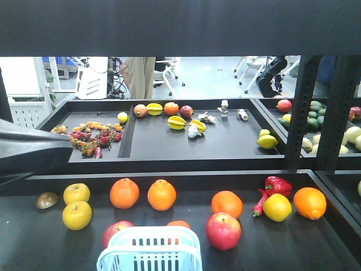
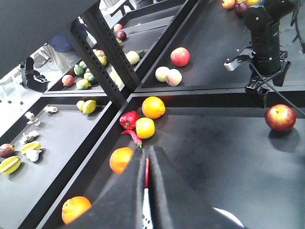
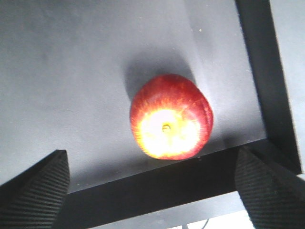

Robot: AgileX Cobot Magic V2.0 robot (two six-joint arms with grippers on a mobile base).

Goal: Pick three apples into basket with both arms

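Directly beyond right hand [image 3: 152, 191], spread wide, apple [image 3: 170, 117]

Five oranges [image 1: 124, 193] are sitting on the near black shelf; two yellow pears [image 1: 76, 215] are lying left, a red pepper [image 1: 277, 185] and lemon [image 1: 277, 207] right. Starfruit [image 1: 176, 122] are resting on the rear tray.

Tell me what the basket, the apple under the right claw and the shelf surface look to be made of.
Basket: pale blue moulded plastic, judging by its even slotted walls and smooth rim. Apple: glossy red-yellow skin with a bright glare; real or imitation, I cannot tell. Shelf surface: matte black, probably painted metal or board. Right claw: open, with ridged dark pads.
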